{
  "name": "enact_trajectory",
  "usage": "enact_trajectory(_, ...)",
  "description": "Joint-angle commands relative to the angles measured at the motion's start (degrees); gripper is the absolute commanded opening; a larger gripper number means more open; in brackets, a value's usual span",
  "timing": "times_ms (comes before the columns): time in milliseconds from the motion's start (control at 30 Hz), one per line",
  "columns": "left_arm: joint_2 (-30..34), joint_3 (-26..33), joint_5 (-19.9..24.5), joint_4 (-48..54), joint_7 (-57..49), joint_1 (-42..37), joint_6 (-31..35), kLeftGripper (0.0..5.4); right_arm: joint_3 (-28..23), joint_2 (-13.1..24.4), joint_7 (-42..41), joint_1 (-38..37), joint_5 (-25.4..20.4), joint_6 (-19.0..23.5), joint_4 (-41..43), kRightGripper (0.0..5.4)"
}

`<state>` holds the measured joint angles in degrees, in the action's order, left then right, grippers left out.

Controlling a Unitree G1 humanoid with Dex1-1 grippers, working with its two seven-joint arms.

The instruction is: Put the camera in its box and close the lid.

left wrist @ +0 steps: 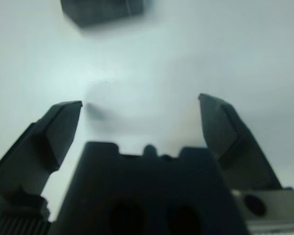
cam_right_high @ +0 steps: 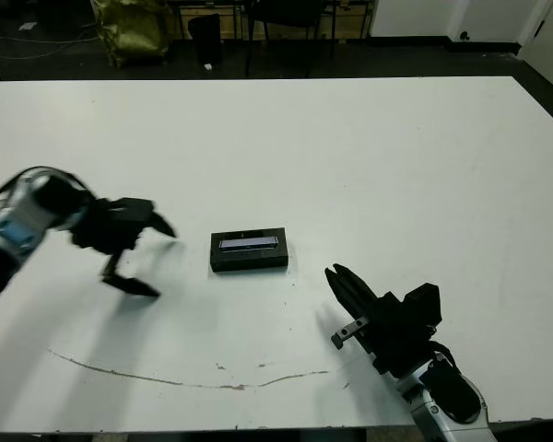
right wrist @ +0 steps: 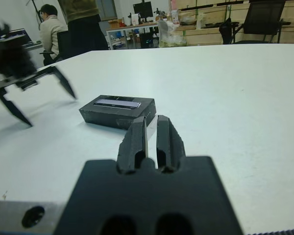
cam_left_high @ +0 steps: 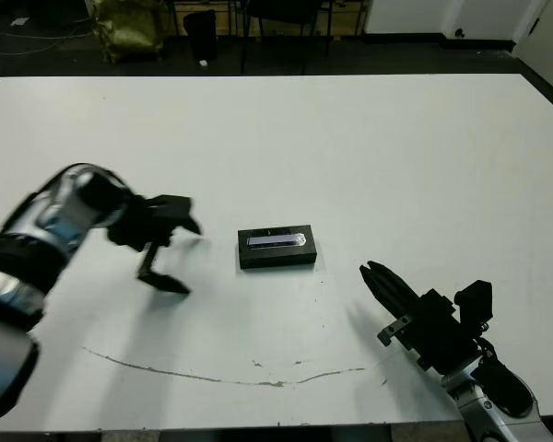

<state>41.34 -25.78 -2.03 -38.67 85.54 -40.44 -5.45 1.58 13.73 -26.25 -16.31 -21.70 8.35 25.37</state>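
While the lid (cam_left_high: 276, 242) is sitting on the box (cam_left_high: 277, 258) at mid-counter, its pale stripe facing up, the closed pack is lying with its long axis running left to right across the counter (cam_left_high: 350, 147), and nothing is gripping it. No separate camera is showing anywhere on the counter, so I am judging it is already inside under the lid, though that cannot be confirmed from these views. Left gripper (cam_left_high: 170, 247) is hovering just left of the box, slightly blurred, jaws spread wide apart and holding nothing; the box is lying to its right, with one short end facing it. Right gripper (cam_left_high: 380, 279) is resting near and to the right of the box, jaws pressed together and empty, tips pointing far-left toward the box's near right corner. Both are sitting close to the box; the left one is looking slightly nearer and is roughly level with it, while the right one is sitting nearer the counter's near edge. Judging from this, the task is looking essentially finished, with both arms standing clear. No brand, label or readable writing is showing on the lid, box or counter; the stripe is reading as plain.
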Motion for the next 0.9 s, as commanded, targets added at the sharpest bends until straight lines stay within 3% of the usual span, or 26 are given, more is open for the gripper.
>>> enact_trajectory(33, 4.34, 5.98, 0.93, 4.32, -6.76, 10.14, 7.02, 5.38, 0.34, 0.38, 0.89, -0.31, 0.63, 1.62, 0.12, 0.0)
enact_trajectory(133, 3.3, 18.62, 8.85, 16.48, -17.59, 17.14, 16.87, 5.16, 0.49, 0.68, 1.33, -0.08, 0.77, 2.42, 0.63, 0.0)
enact_trajectory(233, -1.57, 29.32, 16.37, 32.38, -30.41, 24.13, 27.1, 4.56, 0.8, 0.66, 1.92, 0.12, 0.91, 3.35, 1.26, 0.0)
enact_trajectory(367, -9.45, 34.29, 20.38, 50.53, -44.69, 28.86, 33.28, 3.56, 0.93, 0.34, 1.76, 0.66, 0.04, 4.17, 0.93, 0.0)
enact_trajectory(533, -18.5, 31.36, 21.88, 66.07, -58.34, 29.56, 38.82, 2.34, 0.65, 0.61, 2.91, 0.73, 0.64, 5.35, 1.74, 0.0)
enact_trajectory(833, -29.2, 21.68, 20.24, 76.31, -74.79, 26.49, 49.67, 0.13, 0.65, 0.45, 3.42, 0.72, 1.06, 4.96, 1.99, 0.0)
enact_trajectory(900, -31.12, 19.5, 19.0, 76.67, -77.88, 26.28, 51.78, 0.04, 0.72, 0.3, 3.05, 0.71, 1.19, 4.22, 1.53, 0.0)
